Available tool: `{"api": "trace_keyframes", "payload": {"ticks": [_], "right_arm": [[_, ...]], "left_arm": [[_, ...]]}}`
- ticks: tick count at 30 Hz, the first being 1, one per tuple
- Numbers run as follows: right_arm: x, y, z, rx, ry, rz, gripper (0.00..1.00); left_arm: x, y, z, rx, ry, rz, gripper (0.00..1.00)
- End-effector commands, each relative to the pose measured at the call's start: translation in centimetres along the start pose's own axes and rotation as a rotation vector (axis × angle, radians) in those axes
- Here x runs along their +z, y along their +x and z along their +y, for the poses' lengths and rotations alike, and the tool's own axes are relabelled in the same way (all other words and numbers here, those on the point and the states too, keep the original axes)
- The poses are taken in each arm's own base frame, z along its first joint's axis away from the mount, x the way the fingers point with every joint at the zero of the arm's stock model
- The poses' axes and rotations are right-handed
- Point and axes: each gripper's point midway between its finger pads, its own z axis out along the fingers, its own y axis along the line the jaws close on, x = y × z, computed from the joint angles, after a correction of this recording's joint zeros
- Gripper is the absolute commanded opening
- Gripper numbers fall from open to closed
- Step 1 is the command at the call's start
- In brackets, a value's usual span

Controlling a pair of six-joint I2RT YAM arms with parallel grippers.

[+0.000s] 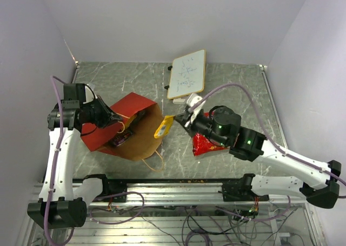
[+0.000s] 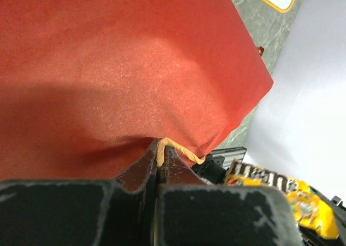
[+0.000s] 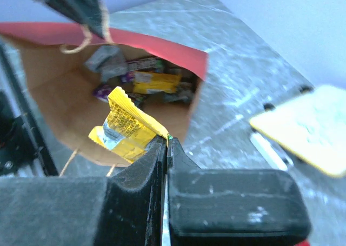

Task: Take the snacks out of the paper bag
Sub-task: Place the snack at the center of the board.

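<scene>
A grey marbled desk [image 1: 238, 84] sits between pale walls, with a small whiteboard [image 1: 187, 74] lying flat towards its far edge. The paper bag [image 1: 124, 108] lies on its side at the left, red face up, with its brown mouth open towards the middle of the desk. The left fingers [image 2: 164, 160] are clamped together on its twisted paper handle [image 2: 181, 150], holding the upper lip of the mouth up. Several small bars [image 3: 148, 81] lie deep inside the bag. The right fingers [image 3: 165, 148] are pinched shut on one corner of a yellow candy packet [image 3: 127, 128], which hangs just outside the mouth, clear of the desk. The red cookie packet [image 1: 204, 145] lies on the desk under the right arm, well apart from the bag
</scene>
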Motion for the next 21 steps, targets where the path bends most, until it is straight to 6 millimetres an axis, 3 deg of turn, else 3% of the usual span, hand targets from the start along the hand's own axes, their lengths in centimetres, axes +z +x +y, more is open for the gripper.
{"api": "trace_keyframes", "payload": {"ticks": [1, 5, 9, 16, 21], "right_arm": [[-2.7, 1.8, -5.5, 0.164, 0.364, 0.106, 0.00], [-5.7, 2.1, -10.4, 0.221, 0.687, 0.107, 0.00], [-6.9, 3.9, -13.8, 0.266, 0.830, 0.132, 0.00], [-8.9, 10.3, -21.5, 0.355, 1.023, 0.266, 0.00], [-12.4, 15.1, -26.3, 0.376, 1.220, 0.389, 0.00]], "left_arm": [[-0.5, -2.0, -0.8, 0.034, -0.007, -0.086, 0.07], [-0.8, -2.4, -0.7, 0.042, -0.022, -0.106, 0.07], [-0.9, -2.3, -0.7, 0.046, -0.025, -0.108, 0.07], [-1.1, -2.5, -1.2, 0.064, -0.010, -0.102, 0.07], [-0.8, -2.3, -1.3, 0.074, -0.005, -0.074, 0.07]]}}
